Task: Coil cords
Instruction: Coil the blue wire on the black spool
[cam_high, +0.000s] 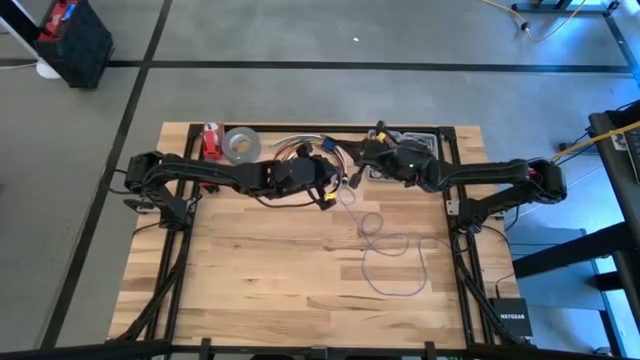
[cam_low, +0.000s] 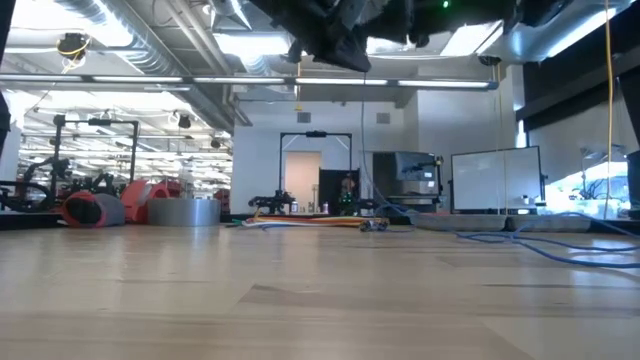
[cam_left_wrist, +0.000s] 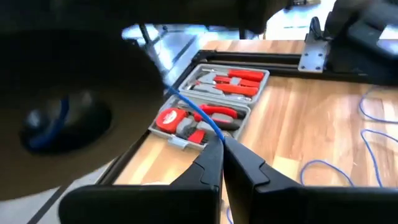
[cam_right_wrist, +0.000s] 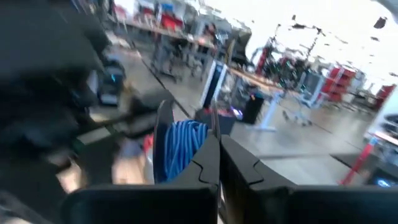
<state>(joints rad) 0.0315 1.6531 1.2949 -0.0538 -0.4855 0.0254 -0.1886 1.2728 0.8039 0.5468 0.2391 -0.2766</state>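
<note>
Left claw (cam_high: 330, 197) sits just left of centre in the high view, fingers (cam_left_wrist: 211, 163) pressed tight together, and in the left wrist view the thin blue cord (cam_left_wrist: 198, 114) runs right into the pinch, so it has the cord nipped at the tips; right claw (cam_high: 366, 150) is up in the upper middle of the high view, close to the left one, its fingers (cam_right_wrist: 208, 163) also closed flat against each other; whether it has hold of anything I cannot tell, though the right wrist view shows a bunch of blue cord (cam_right_wrist: 180, 148) wound in loops just left of centre, right beside those fingers; out from the claws, the rest of the cord (cam_high: 395, 255) trails down into the lower middle of the high view and lies in loose loops on the bare wood of the table (cam_high: 250, 270); in the low view that slack shows as blue lines (cam_low: 560, 245) at the right edge on the boards; behind the claws, along the top edge of the table, there is an open grey tool case (cam_left_wrist: 214, 99) with red-handled tools, centre of the left wrist view; a bundle of orange, red and white cables (cam_high: 300, 148) lies just left of it; further left, a roll of grey tape (cam_high: 240, 144) and a small red item (cam_high: 211, 140) beside it.
</note>
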